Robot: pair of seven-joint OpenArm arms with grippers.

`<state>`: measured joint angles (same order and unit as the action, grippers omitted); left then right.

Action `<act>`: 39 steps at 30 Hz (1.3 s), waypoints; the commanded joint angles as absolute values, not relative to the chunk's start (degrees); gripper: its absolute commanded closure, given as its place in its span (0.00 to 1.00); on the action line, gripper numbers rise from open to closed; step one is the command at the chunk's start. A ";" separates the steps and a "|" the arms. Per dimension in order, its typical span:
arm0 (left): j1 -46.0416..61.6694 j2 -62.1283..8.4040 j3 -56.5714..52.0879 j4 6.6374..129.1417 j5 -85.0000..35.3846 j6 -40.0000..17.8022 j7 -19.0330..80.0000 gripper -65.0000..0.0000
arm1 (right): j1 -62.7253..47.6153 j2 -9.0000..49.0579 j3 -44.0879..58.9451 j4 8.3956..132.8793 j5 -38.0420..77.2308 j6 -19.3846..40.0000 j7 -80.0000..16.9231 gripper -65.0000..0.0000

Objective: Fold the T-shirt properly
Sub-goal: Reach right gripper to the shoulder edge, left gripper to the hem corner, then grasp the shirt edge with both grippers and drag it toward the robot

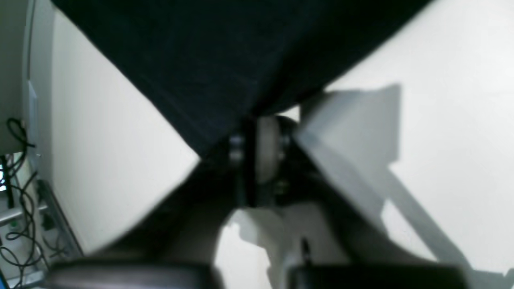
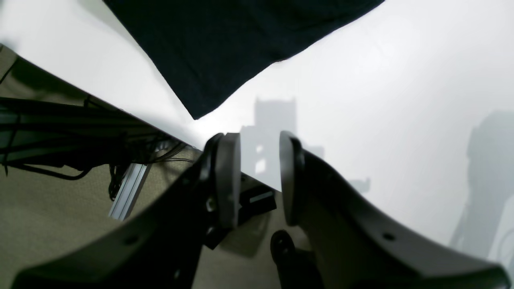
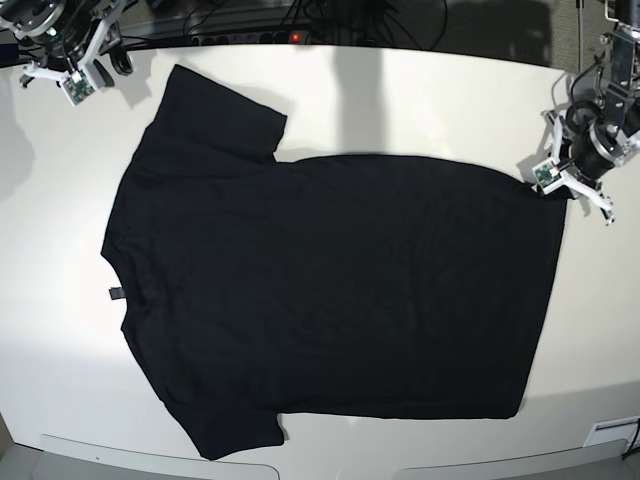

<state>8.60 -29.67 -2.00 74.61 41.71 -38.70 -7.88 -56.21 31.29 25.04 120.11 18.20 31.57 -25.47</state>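
Across the white counter [image 3: 420, 100] the T-shirt [image 3: 330, 290] lies spread flat in the base view, plain black side up, collar and small neck tag [image 3: 115, 293] toward that view's left, hem toward its right, one sleeve pointing to the far edge and the other to the near edge. No print shows on the upper face.

Only the base view gives the whole garment. It also places the left tool [image 3: 556, 183] at the far hem corner, on that view's right, and the right tool [image 3: 75, 75] up at the far left corner of the counter, apart from the upper sleeve.

Seen from the left wrist, blurred, the left tool [image 1: 257, 148] has its jaws pressed together on a corner of the T-shirt [image 1: 225, 60], the black cloth fanning out from the pinch over the pale counter [image 1: 441, 80]. Cables [image 1: 20, 208] hang past the counter's edge at the left.

From the right wrist comes what the overhead cannot resolve: the right tool [image 2: 259, 176] stands spread, a clear gap between its two pads [image 2: 229, 176], nothing between them. A pointed corner of the T-shirt [image 2: 225, 44] lies on the counter [image 2: 381, 100] ahead of it, not touching. Below the counter's edge show dark cables [image 2: 60, 152] and an olive floor [image 2: 48, 216].
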 commanded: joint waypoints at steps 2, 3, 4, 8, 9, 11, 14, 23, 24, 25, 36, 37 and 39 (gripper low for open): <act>8.95 -30.46 -2.09 74.56 40.73 -40.00 -6.00 1.00 | -56.62 31.97 25.47 120.97 16.95 31.51 -22.31 0.74; 9.19 -30.35 -2.09 74.56 39.44 -40.00 -6.00 1.00 | -56.27 32.08 25.36 120.95 14.35 31.97 -20.88 0.74; 9.39 -30.33 -2.09 74.56 38.15 -40.00 -6.04 1.00 | -55.64 32.27 25.12 120.95 10.50 32.80 -20.12 0.73; 9.69 -30.33 -2.09 74.56 33.01 -40.00 -6.02 1.00 | -50.98 34.44 20.67 120.62 -0.64 34.76 -19.42 0.65; 9.67 -30.35 -2.09 74.56 32.16 -40.00 -6.02 1.00 | -49.50 35.33 18.74 120.33 -2.79 34.76 -19.20 0.64; 9.65 -30.33 -2.09 74.61 30.96 -40.00 -6.02 1.00 | -46.44 37.23 14.28 119.33 -6.50 34.74 -18.48 0.64; 9.67 -30.35 -2.09 74.61 29.69 -40.00 -5.93 1.00 | -41.91 39.11 7.22 116.05 -12.38 34.70 -18.13 0.64; 9.67 -30.35 -2.09 74.61 29.69 -40.00 -5.78 1.00 | -30.15 43.16 -5.87 104.09 -25.08 28.27 -18.02 0.64; 9.65 -30.35 -2.09 74.61 29.71 -40.00 -5.78 1.00 | -29.17 43.66 -6.20 103.42 -24.95 28.34 -18.02 0.64; 9.67 -30.35 -2.09 74.61 29.71 -40.00 -5.78 1.00 | -28.36 44.05 -6.42 102.72 -24.84 28.34 -18.02 0.64; 9.63 -30.35 -2.09 74.61 28.21 -40.00 -6.02 1.00 | -27.16 45.43 -8.75 99.50 -22.31 33.89 -16.67 0.64; 9.63 -30.35 -2.09 74.61 27.97 -40.00 -6.04 1.00 | -27.14 45.41 -9.74 99.50 -22.31 33.89 -16.51 0.64; 9.63 -30.35 -2.09 74.61 27.97 -40.00 -6.04 1.00 | -27.14 45.41 -12.23 99.50 -22.35 33.89 -16.47 0.64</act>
